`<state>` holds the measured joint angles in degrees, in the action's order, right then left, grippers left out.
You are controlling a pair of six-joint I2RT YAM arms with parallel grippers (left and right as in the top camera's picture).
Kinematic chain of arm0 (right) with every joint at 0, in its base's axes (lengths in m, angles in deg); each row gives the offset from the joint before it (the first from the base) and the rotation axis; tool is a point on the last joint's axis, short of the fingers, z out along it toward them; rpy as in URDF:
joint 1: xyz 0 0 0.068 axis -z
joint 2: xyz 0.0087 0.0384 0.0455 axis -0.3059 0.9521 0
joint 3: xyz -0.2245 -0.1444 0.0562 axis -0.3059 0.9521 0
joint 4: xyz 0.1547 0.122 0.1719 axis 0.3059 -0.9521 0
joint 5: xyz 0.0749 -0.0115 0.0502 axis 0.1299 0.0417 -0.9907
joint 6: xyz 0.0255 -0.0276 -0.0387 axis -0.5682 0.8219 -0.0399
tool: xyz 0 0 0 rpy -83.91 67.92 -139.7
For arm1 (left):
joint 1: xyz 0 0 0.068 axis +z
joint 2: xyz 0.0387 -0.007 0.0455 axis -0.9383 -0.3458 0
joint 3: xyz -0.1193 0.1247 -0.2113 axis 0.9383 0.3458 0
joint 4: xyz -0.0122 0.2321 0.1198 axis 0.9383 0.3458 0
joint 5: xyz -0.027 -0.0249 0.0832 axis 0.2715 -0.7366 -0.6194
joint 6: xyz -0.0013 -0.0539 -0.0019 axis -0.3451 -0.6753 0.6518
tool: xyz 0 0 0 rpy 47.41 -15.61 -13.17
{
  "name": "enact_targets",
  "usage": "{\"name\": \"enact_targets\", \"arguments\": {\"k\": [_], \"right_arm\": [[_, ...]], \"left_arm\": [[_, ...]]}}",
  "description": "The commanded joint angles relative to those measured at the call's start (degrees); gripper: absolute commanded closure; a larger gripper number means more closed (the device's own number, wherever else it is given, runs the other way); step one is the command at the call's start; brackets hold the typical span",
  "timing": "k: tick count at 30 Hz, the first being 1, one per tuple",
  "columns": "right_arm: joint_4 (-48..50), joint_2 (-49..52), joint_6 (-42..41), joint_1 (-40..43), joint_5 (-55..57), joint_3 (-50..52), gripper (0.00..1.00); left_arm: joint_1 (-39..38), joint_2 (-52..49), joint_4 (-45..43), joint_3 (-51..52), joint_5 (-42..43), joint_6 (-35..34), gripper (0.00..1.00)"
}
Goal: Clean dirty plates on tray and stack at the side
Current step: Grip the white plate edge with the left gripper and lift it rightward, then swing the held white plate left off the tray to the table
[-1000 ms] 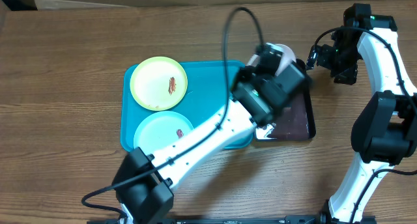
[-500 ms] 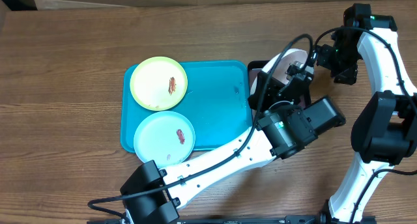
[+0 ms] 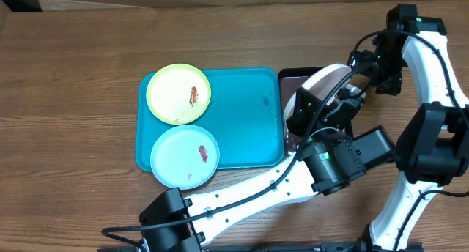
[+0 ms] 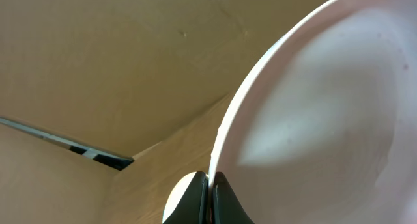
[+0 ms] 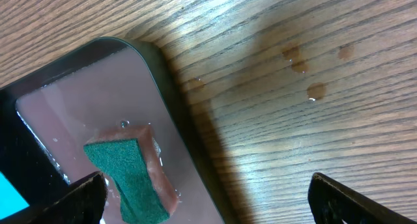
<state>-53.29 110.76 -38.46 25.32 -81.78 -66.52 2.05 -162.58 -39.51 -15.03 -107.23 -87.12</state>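
Observation:
My left gripper is shut on the rim of the white plate and holds it tilted on edge above the black tray. In the left wrist view the fingers pinch the plate's edge. The yellow-green plate and the light blue plate, both smeared reddish-brown, lie on the left of the turquoise tray. My right gripper is open and empty beside the black tray's far right corner, its fingers spread over the tray's rim.
A green sponge lies in the liquid of the black tray. Water drops dot the wooden table next to it. The left arm's body crosses the table's front right.
My left arm has lifted the white plate a little up, rightward and frontward above the black tray, tipping it more on edge. The right arm has not moved.

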Motion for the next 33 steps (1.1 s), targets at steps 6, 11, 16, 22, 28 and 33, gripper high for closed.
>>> {"name": "enact_targets", "arguments": {"k": [6, 11, 16, 22, 28, 33], "right_arm": [[0.0, -1.49, -0.22, 0.17, -0.31, -0.92, 0.0], [0.0, -1.49, -0.22, 0.17, -0.33, -0.92, 0.0], [0.0, -1.49, -0.22, 0.17, -0.31, -0.94, 0.0], [0.02, -1.49, -0.22, 0.17, -0.31, -0.92, 0.0], [0.0, -1.49, -0.22, 0.17, -0.31, -0.92, 0.0], [0.0, -1.49, -0.22, 0.17, -0.31, -0.92, 0.0]], "left_arm": [[0.63, -0.15, 0.94, -1.64, -0.98, -0.46, 0.96], [0.61, -0.15, 1.36, -1.64, 5.99, -3.8, 0.96], [1.95, -0.42, 7.1, -1.51, 4.44, -9.97, 0.96], [4.24, -0.37, 10.4, -1.53, 16.11, -13.42, 0.96], [7.23, -0.39, 19.63, -1.55, 14.69, -28.37, 0.96], [16.83, -0.39, 19.61, -1.55, 41.18, -28.24, 0.96]]}}
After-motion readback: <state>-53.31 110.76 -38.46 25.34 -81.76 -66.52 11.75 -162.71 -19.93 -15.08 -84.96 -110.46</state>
